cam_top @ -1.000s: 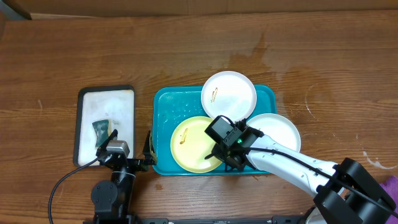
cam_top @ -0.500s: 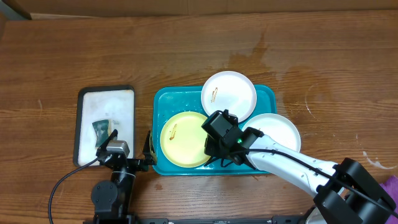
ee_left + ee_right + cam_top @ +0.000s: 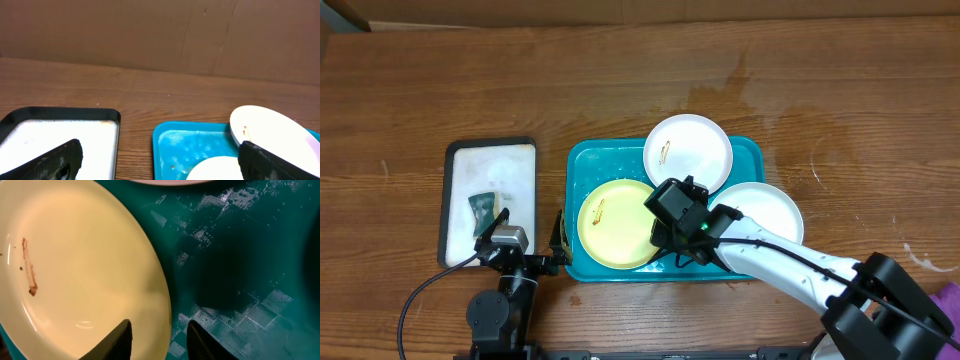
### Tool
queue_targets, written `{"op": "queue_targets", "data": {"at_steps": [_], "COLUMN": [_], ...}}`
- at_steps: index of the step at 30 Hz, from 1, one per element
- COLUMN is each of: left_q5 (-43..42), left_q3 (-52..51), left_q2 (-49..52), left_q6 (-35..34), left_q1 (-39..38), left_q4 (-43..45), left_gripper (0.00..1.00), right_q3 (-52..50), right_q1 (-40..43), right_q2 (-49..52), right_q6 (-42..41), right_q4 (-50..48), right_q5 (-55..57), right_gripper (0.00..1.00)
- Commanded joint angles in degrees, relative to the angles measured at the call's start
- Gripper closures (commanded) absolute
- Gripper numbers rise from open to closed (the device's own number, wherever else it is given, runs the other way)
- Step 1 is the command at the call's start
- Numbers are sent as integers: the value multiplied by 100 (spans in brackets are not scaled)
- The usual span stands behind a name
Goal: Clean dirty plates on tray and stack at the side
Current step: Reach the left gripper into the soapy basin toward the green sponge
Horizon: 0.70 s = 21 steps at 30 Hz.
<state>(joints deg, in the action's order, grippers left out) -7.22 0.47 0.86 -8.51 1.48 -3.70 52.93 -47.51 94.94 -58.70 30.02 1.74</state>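
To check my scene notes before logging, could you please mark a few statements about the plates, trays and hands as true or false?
1. The yellow plate lies on the teal tray. True.
2. The three plates are stacked. False: the white plates and the yellow plate lie side by side.
3. The left hand is open. True.
4. The sponge lies on the teal tray. False: it lies on the white tray.
5. The right hand holds a white plate. False: its fingers straddle the yellow plate's rim.
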Motion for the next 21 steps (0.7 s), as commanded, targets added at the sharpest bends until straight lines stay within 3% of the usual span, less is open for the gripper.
{"op": "queue_targets", "data": {"at_steps": [1, 9, 12, 15, 21], "left_q5": [17, 15, 17, 396, 1139], "left_q3": [-20, -20, 157, 1016, 3727], "left_q2": [-59, -59, -59, -39, 1263], "left_q6": [125, 118, -396, -828, -361], "left_q1": [-33, -33, -33, -31, -22], "left_q4": [-15, 85, 232, -732, -3134], "left_gripper": [0, 0, 0, 0, 0], "right_q3": [55, 55, 55, 55, 55], "right_q1": [-15, -7, -4, 0, 0], "right_q2": [328, 387, 387, 387, 387], "right_q6": [-179, -173, -131, -129, -87], "right_q4": [-181, -367, -378, -380, -378], "right_q5": [-68, -332, -332, -334, -332], "right_gripper": [63, 74, 82, 83, 83]}}
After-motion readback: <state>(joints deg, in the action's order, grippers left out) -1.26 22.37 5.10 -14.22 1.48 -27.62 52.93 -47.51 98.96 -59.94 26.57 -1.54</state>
